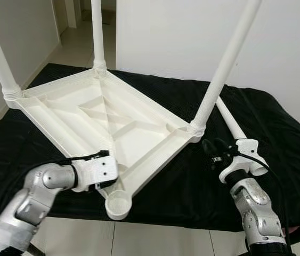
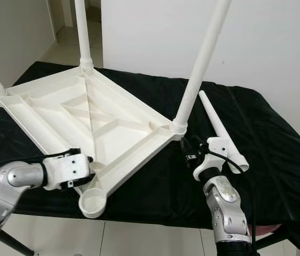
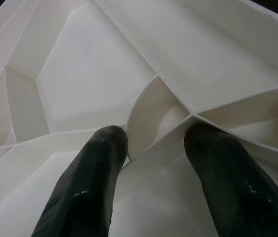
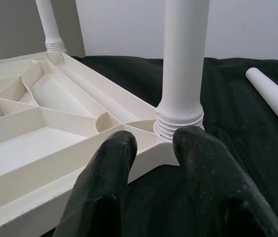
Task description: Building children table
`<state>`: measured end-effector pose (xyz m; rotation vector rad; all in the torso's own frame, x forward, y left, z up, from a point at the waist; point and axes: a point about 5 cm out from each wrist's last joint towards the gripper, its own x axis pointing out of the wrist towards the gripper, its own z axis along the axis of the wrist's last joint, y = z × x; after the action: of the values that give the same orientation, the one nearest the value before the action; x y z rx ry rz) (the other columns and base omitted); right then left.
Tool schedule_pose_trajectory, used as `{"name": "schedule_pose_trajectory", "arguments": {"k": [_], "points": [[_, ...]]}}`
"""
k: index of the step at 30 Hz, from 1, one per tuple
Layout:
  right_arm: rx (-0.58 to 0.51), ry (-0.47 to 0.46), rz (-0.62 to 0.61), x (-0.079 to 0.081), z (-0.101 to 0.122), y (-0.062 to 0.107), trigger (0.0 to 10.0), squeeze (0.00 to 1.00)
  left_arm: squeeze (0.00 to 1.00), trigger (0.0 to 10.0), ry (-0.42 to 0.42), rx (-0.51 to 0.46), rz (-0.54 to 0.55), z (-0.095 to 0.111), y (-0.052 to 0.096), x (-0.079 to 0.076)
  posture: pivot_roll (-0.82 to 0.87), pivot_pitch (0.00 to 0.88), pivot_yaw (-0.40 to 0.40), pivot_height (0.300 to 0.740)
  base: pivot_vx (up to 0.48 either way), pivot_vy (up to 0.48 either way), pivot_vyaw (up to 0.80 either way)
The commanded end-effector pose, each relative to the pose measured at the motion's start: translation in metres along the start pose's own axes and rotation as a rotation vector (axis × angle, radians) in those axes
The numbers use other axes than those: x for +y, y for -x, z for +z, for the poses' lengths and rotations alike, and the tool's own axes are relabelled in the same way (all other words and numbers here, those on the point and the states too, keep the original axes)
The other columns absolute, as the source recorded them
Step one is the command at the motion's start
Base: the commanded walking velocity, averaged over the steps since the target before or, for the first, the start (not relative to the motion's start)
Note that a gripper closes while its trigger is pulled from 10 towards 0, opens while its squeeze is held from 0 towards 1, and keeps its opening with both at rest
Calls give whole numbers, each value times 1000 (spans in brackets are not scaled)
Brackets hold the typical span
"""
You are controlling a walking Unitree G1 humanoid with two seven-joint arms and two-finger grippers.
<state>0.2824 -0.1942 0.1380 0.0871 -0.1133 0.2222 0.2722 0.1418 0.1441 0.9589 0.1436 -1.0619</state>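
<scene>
The white children's table (image 1: pixel 112 128) lies upside down on a black cloth (image 1: pixel 277 138), filling the centre and upper left of the frame, so its corner sockets face up. Three legs (image 1: pixel 221 69) stand screwed in; the near socket (image 1: pixel 118 204) at bottom centre is empty. The fourth leg (image 2: pixel 219 130) lies loose on the cloth at right, beside the right hand (image 2: pixel 191 151). That hand sits narrowly parted just beside the right corner. The left hand (image 3: pixel 153 148), moderately parted, straddles a rib near the empty socket as it moves.
</scene>
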Motion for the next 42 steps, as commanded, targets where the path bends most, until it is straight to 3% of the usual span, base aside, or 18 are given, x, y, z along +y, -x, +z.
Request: {"name": "schedule_pose_trajectory", "arguments": {"k": [1,5,9,14,18,21,29,34,36,40,42], "points": [[6,2,-16,-6,0,1,10000,0,0,10000,-6,-51,-3,13,-14,-7,-18,0,-105,740,0,0,0],[2,3,-16,-5,1,1,10000,0,0,10000,-4,-81,11,24,-26,-9,-20,0,-100,740,0,0,0],[-5,1,-17,-4,1,-1,10000,0,0,10000,24,-133,59,47,-50,-10,-26,0,-88,740,0,0,0],[-9,0,-18,-2,2,-2,10000,0,0,10000,64,-145,81,57,-61,-9,-26,0,-86,740,0,0,0],[-16,-4,-22,-1,2,-3,10000,0,0,10000,117,-123,136,63,-73,-4,-29,0,-81,740,0,0,0],[-29,-16,-20,7,2,-5,10000,0,0,10000,196,-83,269,67,-83,18,-41,0,-67,740,0,0,0],[-30,-19,-27,9,1,-3,10000,0,0,10000,240,-122,284,69,-78,30,-44,0,-64,740,0,0,0],[-23,-15,-42,6,-1,3,10000,0,0,10000,196,-183,185,65,-61,33,-45,0,-56,740,0,0,0],[-18,-13,-48,5,-2,5,10000,0,0,10000,174,-192,93,58,-52,31,-44,0,-56,740,0,0,0],[-16,-12,-50,4,-2,7,10000,0,0,10000,150,-191,51,55,-48,29,-42,0,-56,740,0,0,0],[-9,-7,-55,1,-4,11,10000,0,333,10000,143,-163,9,46,-43,31,-39,0,-54,740,0,0,0]]}}
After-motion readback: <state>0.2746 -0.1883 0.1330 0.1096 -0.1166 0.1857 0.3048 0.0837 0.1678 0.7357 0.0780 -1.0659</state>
